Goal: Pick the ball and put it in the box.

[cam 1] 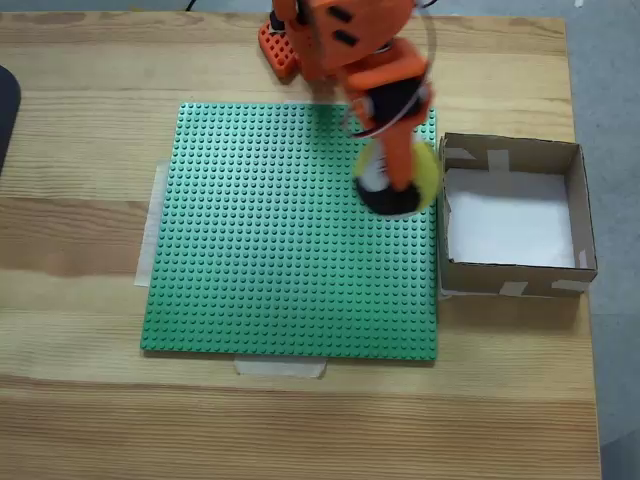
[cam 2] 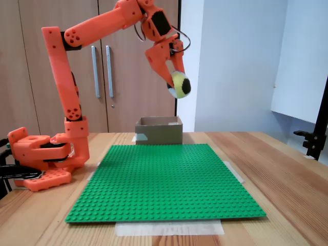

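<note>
**Ana:** While the fingers (cam 2: pixel 169 72) are clamped round the ball (cam 2: pixel 180 85), where would you say it sits?

**Ben:** Right between them, high in the air. In one fixed view the gripper (cam 1: pixel 395 185) hangs over the right-hand edge of the green studded baseplate (cam 1: pixel 280 240), with the ball (cam 1: pixel 425 175) showing yellow beside a finger and black below it. The cardboard box (cam 1: pixel 578 200) lies just beyond the fingertips, to the right in that view; in the other fixed view it stands well below them and further back (cam 2: pixel 159 131).

**Ana:** So the carry is the step in hand. How to do it well?

**Ben:** I'd judge it wants a level sweep onward until the ball is over the white paper bottom (cam 1: pixel 510 225), then a lowering inside the low walls before the fingers part (a soft ball dropped from up there would likely bounce out). The near wall needs clearing too.

**Ana:** And the count?

**Ben:** One ball, one box, one baseplate taped to the wooden table (cam 1: pixel 300 420), one orange arm (cam 2: pixel 61 66), two cupboard handles (cam 2: pixel 101 70) behind.
</note>
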